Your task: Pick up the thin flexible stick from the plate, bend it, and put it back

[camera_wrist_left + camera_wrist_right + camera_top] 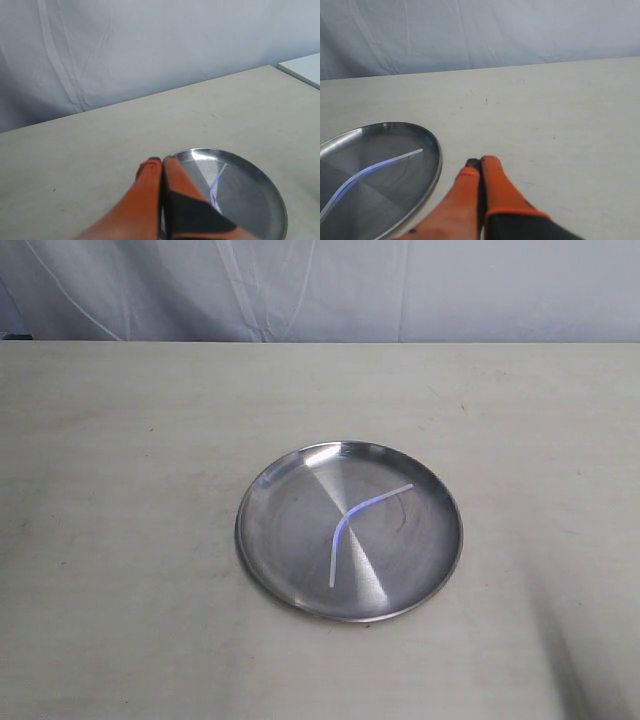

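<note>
plastic stick [346,521]: bent, lying in metal plate [285,530]
left gripper [161,161], right gripper [480,162]: fingers pressed together, empty
step: put-back looks done
next: likely none

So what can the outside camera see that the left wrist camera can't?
Only the exterior view shows the whole plate and the whole bent stick, with no gripper in sight. Only the left wrist view shows the left gripper, shut and empty, hiding part of the plate, plus a white corner beyond the table. Both show plate, stick, table and grey backdrop.
</note>
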You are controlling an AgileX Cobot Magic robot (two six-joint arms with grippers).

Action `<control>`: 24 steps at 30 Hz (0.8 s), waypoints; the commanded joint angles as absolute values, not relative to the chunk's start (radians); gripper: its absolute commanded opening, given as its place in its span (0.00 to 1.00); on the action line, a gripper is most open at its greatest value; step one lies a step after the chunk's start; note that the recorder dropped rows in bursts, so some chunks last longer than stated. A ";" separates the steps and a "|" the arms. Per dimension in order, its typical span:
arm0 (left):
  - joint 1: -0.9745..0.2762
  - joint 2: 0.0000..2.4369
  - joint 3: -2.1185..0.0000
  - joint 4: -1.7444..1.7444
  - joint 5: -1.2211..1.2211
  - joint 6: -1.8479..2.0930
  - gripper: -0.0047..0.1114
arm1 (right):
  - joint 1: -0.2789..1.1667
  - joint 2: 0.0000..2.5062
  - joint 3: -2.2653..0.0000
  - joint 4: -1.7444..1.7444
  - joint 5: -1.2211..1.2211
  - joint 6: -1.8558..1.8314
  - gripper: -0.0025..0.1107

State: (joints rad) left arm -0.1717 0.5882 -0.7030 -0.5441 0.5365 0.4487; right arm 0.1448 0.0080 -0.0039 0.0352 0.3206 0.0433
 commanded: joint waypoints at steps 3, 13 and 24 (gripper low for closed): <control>-0.161 0.488 -0.590 -0.398 0.486 0.349 0.04 | 0.140 0.000 0.000 0.037 0.311 0.037 0.01; -0.019 0.104 -0.215 -0.312 0.331 0.204 0.04 | 0.140 0.000 0.000 0.037 0.311 0.037 0.01; 0.030 0.000 -0.049 -0.274 0.336 0.104 0.04 | 0.140 0.000 0.000 0.037 0.311 0.037 0.01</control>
